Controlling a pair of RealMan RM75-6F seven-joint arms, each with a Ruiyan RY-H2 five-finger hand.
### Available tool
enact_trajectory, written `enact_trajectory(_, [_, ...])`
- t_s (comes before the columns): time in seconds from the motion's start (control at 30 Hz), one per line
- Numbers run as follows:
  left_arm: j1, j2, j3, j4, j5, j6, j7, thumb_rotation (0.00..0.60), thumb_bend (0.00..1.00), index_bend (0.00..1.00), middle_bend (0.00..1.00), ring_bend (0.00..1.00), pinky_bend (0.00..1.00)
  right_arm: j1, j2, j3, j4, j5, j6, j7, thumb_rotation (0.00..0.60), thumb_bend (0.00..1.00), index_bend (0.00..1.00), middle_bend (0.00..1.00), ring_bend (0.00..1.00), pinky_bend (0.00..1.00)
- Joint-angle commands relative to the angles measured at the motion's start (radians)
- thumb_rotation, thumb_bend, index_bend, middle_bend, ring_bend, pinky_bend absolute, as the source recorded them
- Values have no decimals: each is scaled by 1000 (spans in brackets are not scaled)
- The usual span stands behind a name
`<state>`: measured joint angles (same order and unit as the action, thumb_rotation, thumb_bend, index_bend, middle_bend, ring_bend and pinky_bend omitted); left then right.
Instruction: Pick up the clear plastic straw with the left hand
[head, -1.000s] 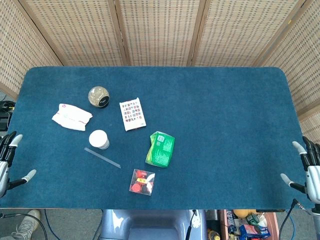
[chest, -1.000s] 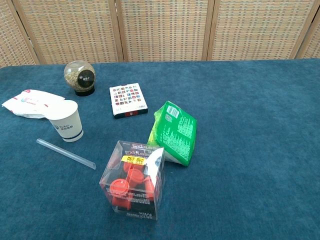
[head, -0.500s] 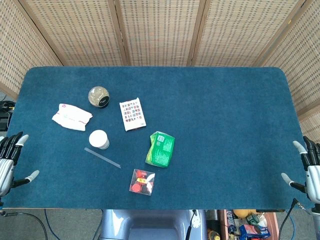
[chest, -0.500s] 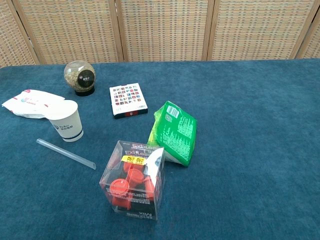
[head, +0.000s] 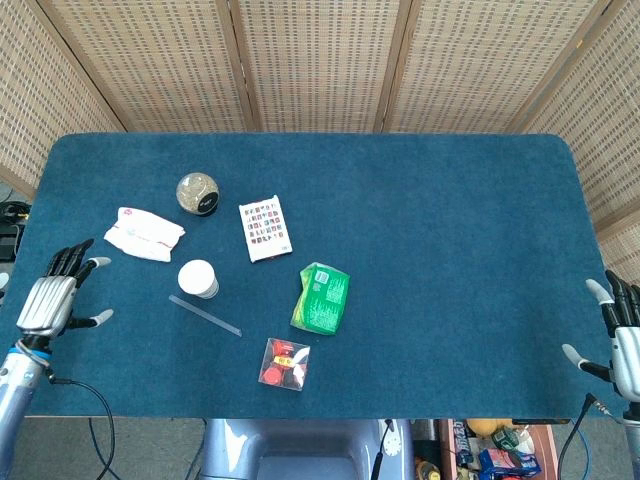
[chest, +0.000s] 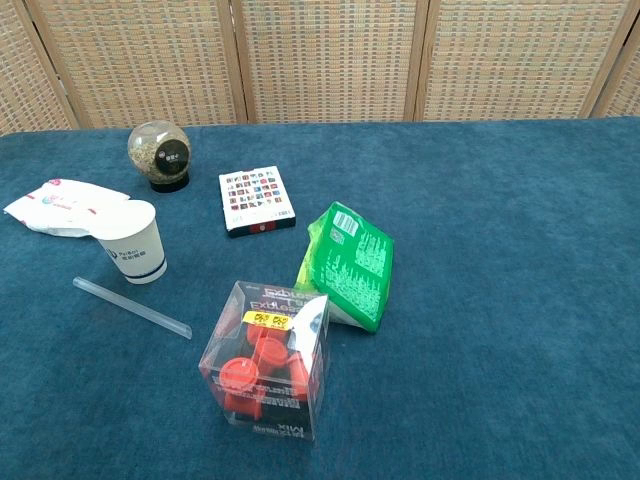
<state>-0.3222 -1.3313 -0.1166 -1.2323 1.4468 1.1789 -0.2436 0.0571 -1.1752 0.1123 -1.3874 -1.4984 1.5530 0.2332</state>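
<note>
The clear plastic straw (head: 205, 316) lies flat on the blue table, just in front of the white paper cup (head: 198, 279); in the chest view the straw (chest: 132, 308) runs diagonally at the left. My left hand (head: 55, 295) hovers over the table's left part, fingers spread and empty, well to the left of the straw. My right hand (head: 620, 340) stays at the right table edge, fingers apart, holding nothing. Neither hand shows in the chest view.
A white packet (head: 144, 234) and a round jar (head: 197, 194) sit behind the cup. A patterned card box (head: 265, 229), a green packet (head: 322, 297) and a clear box of red caps (head: 284, 363) lie near the middle.
My left hand has moved down and inward from the table's left edge, over the table surface toward the straw. The right hand and the objects have not moved.
</note>
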Motion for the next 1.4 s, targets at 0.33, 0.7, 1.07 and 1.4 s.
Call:
enact_trajectory(0.33, [-126,-144,-19,133,-38,-130,-2,600,205,438,0,0,0,5,0,0,7,5,-12,15,600,0,0,0,0,0])
enact_trajectory(0.7, [-149,-228,3,194,-34,-129,103,600,237,467,0,0,0,6,2,0,10,7,-17,24,600,0,0,0,0,0])
enact_trajectory(1.07, [-178,-311,16,283,-39,-166,94,600,253,473,0,0,0,6,3,-3,12,5,-19,29,600,0,0,0,0,0])
enact_trajectory(1.4, [-186,-359,32,334,-41,-185,88,600,341,480,0,0,0,8,5,-1,17,11,-26,42,600,0,0,0,0,0])
